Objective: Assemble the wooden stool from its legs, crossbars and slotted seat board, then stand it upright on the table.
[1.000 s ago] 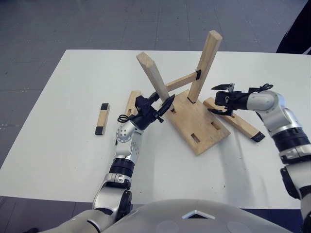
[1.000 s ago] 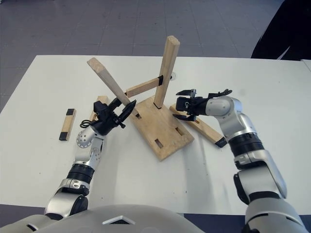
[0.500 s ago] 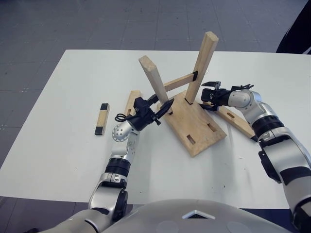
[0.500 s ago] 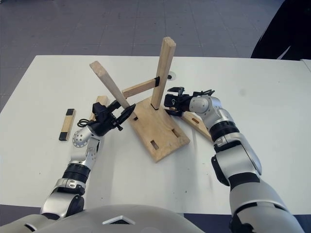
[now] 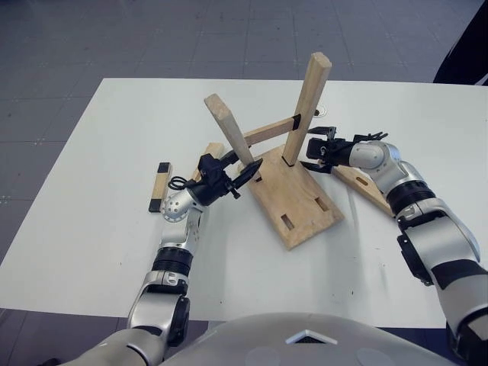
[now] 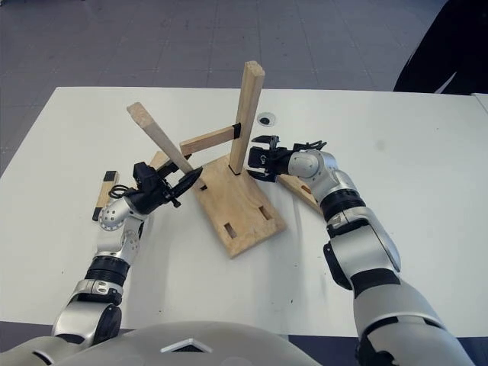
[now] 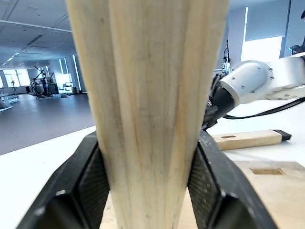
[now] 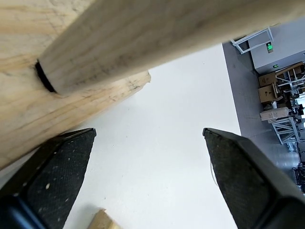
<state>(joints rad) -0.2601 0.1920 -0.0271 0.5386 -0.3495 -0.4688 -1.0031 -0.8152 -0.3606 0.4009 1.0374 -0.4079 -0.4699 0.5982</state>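
Presently, a flat, pale wooden slotted seat board (image 5: 299, 200) is found lying on the white rectangular table (image 5: 91, 198), with two empty rectangular slots facing up toward its nearer end. A long, square-section, pale wooden upright leg (image 5: 306, 103) is seated in the far part of the board and stands nearly vertical. A second post of the same wood, the leaning leg (image 5: 229, 130), is tilted toward the robot's left, with its lower end at the board's left corner. The two are joined by a slim wooden crossbar (image 5: 268, 131), black-capped where it meets the upright leg. The left gripper (image 5: 245, 168) is clenched on the lower part of the leaning leg; in the left wrist view its black pads (image 7: 93, 179) are seen pressed against opposite faces of the wood. The right gripper (image 5: 309, 150) is released, its fingers (image 8: 52, 167) spread wide just beside the base of the upright leg, with bare table seen between them. A loose pale wooden leg (image 5: 357, 183) lies flat to the right of the board, partly under the right forearm. A short black-ended crossbar piece (image 5: 159, 187) lies well apart at the left, and another wooden piece (image 5: 210, 151) is partly hidden behind the left gripper.
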